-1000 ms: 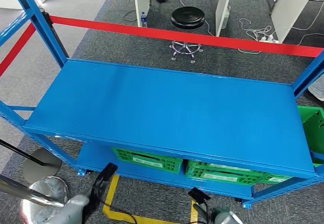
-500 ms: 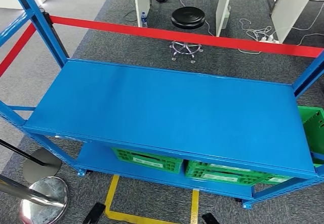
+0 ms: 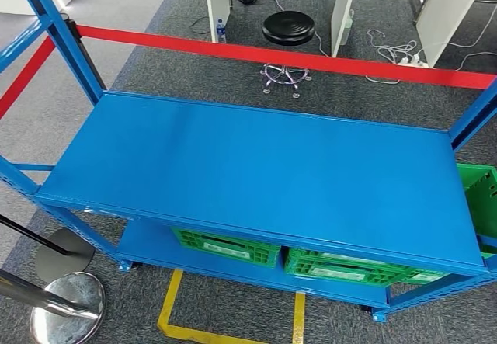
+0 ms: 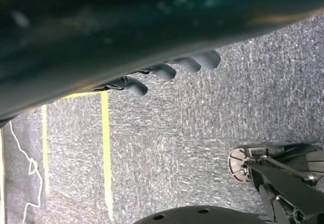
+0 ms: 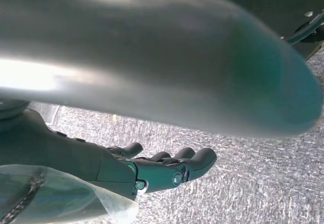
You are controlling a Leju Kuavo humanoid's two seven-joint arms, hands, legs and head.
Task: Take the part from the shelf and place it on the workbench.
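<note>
The blue metal shelf [image 3: 264, 173] stands in front of me in the head view, its top board a plain blue surface. On the lower level sit two green crates [image 3: 225, 244] [image 3: 345, 266], and the top board hides what is in them. My left hand [image 4: 164, 72] hangs over grey carpet with its fingertips stretched out and nothing in them. My right hand [image 5: 160, 168] also hangs above the carpet, fingers extended and apart, holding nothing.
A third green crate [image 3: 479, 196] pokes out at the shelf's right end. A red barrier belt [image 3: 281, 53] runs behind the shelf, with a black stool [image 3: 287, 29] beyond it. A chrome stanchion base [image 3: 67, 305] and yellow floor tape [image 3: 170, 305] lie near my feet.
Both arms, seen at the lower edge of the head view a second ago, have dropped down out of that view. The shelf and crates have not moved.
</note>
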